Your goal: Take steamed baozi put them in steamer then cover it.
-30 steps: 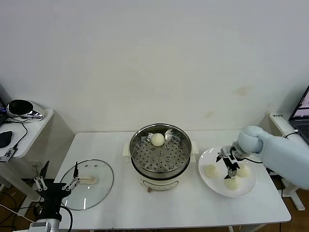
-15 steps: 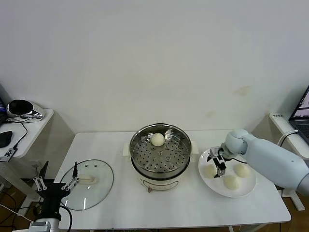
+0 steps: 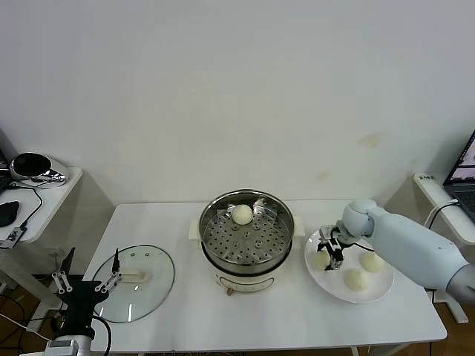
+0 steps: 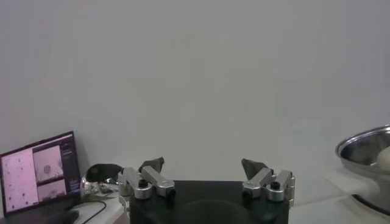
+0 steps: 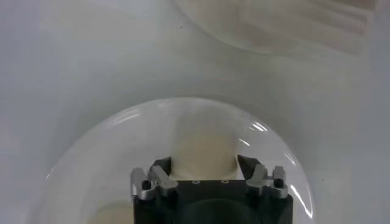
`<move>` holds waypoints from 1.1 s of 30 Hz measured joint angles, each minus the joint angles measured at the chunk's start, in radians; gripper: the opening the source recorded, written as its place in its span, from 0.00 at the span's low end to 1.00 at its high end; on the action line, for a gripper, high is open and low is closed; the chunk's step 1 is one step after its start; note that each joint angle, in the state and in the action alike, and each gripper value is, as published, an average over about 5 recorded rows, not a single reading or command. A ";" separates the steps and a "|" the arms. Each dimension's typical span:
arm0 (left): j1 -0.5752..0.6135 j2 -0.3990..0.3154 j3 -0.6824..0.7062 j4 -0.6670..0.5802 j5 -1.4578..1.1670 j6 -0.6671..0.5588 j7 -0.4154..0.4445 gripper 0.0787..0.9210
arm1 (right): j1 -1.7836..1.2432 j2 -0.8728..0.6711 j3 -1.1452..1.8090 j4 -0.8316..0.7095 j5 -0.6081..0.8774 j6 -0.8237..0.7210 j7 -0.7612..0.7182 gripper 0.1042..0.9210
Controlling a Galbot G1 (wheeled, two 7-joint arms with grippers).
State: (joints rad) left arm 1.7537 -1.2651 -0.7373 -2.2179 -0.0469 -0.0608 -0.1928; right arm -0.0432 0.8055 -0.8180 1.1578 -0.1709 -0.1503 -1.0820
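Far left of the steamer (image 3: 246, 239), the left gripper (image 3: 87, 279) hangs parked off the table edge, fingers spread and empty, beside the cover (image 3: 137, 282) lying flat on the table (image 3: 185, 319). One baozi (image 3: 242, 214) sits at the back of the steamer's tray. Right of the steamer, on the white plate (image 3: 326, 285), the right gripper (image 5: 204, 167) is down with spread fingers straddling the nearest bun (image 5: 204, 149), not clamped. Two more buns (image 3: 355, 279) lie farther right on that plate.

White table (image 3: 178, 311); white plate (image 3: 376, 293) at right; side shelf (image 3: 44, 200) w/ chrome object (image 3: 31, 166), mouse (image 3: 7, 211); laptop (image 3: 463, 172) far right.
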 measured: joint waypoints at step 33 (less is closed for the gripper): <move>-0.054 0.023 0.026 0.030 -0.019 0.005 0.004 0.88 | 0.710 0.040 -0.451 0.325 0.571 -0.254 0.050 0.63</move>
State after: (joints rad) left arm 1.6993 -1.2420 -0.7109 -2.1884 -0.0656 -0.0554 -0.1885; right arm 0.6669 0.8453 -1.2692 1.4826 0.4001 -0.4039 -1.0315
